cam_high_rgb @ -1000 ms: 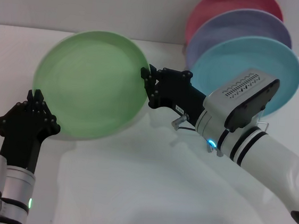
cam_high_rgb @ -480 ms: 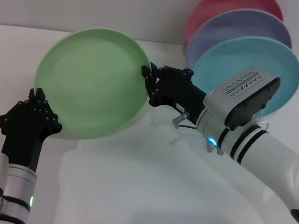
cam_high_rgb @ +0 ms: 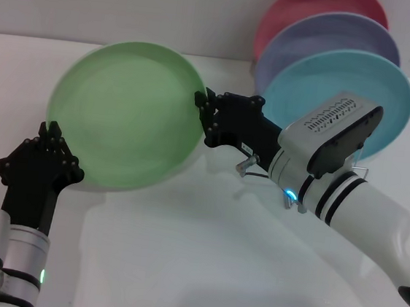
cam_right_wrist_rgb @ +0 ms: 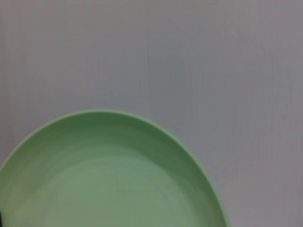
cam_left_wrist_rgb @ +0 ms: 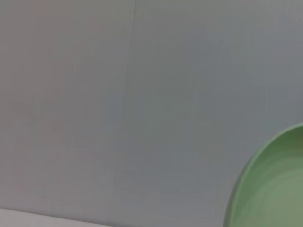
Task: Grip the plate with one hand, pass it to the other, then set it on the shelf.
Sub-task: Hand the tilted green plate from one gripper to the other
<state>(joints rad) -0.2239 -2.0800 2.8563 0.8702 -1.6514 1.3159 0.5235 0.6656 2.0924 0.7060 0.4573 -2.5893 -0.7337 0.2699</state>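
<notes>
Tabletop (cam_high_rgb: 200, 270), white and bare in front, is seen from the head view below a pale grey wall (cam_high_rgb: 132, 6). Held up over its left half, tilted with its hollow face toward the camera, is the green plate (cam_high_rgb: 125, 112), gripped at two opposite edges. The right arm (cam_high_rgb: 347, 198), white with black bands and a slotted vent panel, reaches in from the lower right, and the right gripper (cam_high_rgb: 200, 107) is pinched on the plate's right rim. The left arm (cam_high_rgb: 10, 258), silver-grey with a small green light, rises from the lower left corner, and the left gripper (cam_high_rgb: 51, 134) is at the plate's lower left rim, its fingers touching the edge; whether they are clamped on it or loosened cannot be told.

Behind the right arm, three more plates are stood upright one before the other: a blue plate (cam_high_rgb: 374, 83) in front, a lavender plate (cam_high_rgb: 335, 31) next, a pink plate (cam_high_rgb: 309, 3) at the back. Of the wire rack (cam_high_rgb: 362, 170) only thin bits are seen beside the arm.

In the left wrist view only a curved piece of the plate (cam_left_wrist_rgb: 274, 189) is shown against the wall. In the right wrist view the plate's (cam_right_wrist_rgb: 104, 175) rim and hollow are shown, with the wall behind.
</notes>
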